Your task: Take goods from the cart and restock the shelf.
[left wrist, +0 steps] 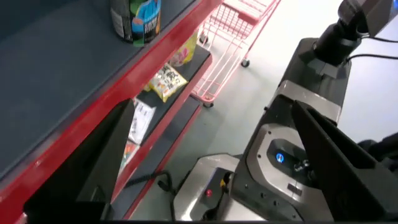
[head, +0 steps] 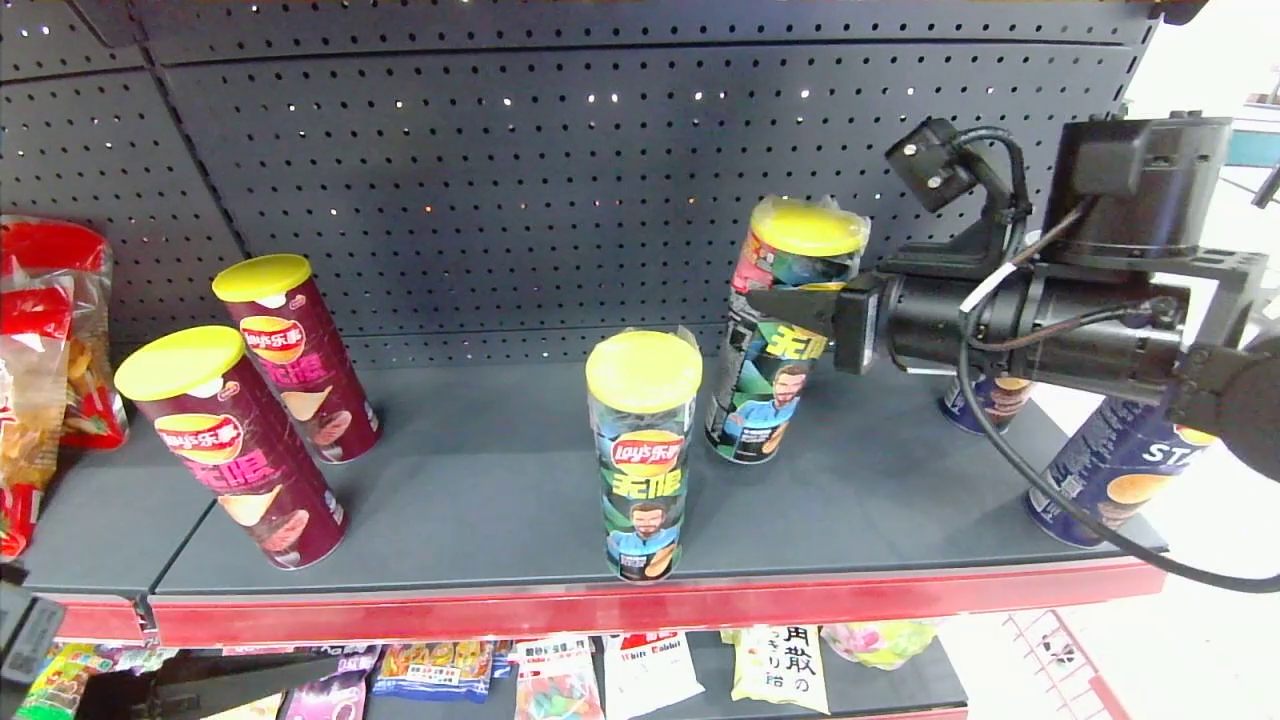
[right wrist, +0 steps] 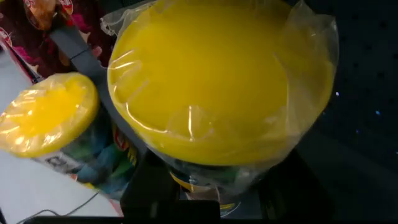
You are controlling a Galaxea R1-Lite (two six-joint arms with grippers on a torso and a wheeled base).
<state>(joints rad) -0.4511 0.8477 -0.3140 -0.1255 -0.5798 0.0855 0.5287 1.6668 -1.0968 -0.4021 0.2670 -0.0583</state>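
A green chip can [head: 770, 350] with a yellow lid [right wrist: 217, 81] in clear wrap is held in the air over the grey shelf [head: 480, 500], its base off the board. My right gripper [head: 795, 305] is shut on its upper body from the right. A second green can [head: 643, 450] stands at the shelf's front edge, and appears beside the held one in the right wrist view [right wrist: 46, 112]. My left gripper [left wrist: 224, 162] hangs open with nothing in it, low beside the shelf's red front edge [left wrist: 93, 118]. The pink cart [left wrist: 230, 43] stands behind it on the floor.
Two maroon chip cans [head: 230, 440] [head: 300, 350] lean at the shelf's left, with snack bags [head: 45, 350] beyond them. Two blue cans [head: 1110, 470] [head: 985, 400] stand at the right under my arm. Snack packets [head: 640, 670] fill the lower shelf. Free board lies between the maroon and green cans.
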